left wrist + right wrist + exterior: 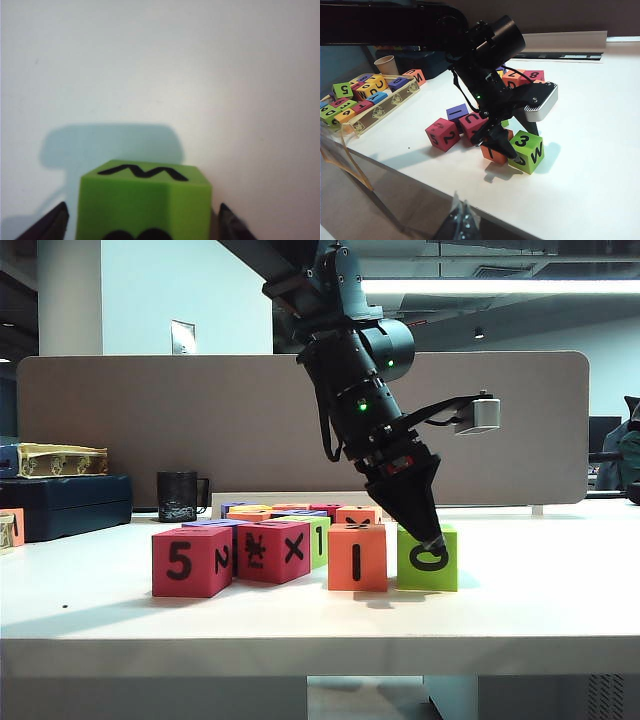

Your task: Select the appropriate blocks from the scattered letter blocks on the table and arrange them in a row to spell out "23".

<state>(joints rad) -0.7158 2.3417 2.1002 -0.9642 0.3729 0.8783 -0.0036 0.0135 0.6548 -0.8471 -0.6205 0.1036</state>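
Left gripper (142, 225): I see jaws parted astride lime green foam cube (428, 558), right of orange foam cube (357, 557) | right gripper (461, 219): shut on nothing | risk: lifting fingers drag cube askew.

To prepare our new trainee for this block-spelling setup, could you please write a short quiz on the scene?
1. True or false: the left tool is closed on the red 5 block.
2. In the right wrist view, which mark is on top of the lime green block? A) 3 B) 8 C) X
3. In the exterior view, which block stands right beside the lime green block?

Key:
1. False. Its jaws stand open on either side of the lime green block.
2. A.
3. The orange block marked 1.

Note: the right tool is away from the blocks, at the edge of its own view, shut on nothing.
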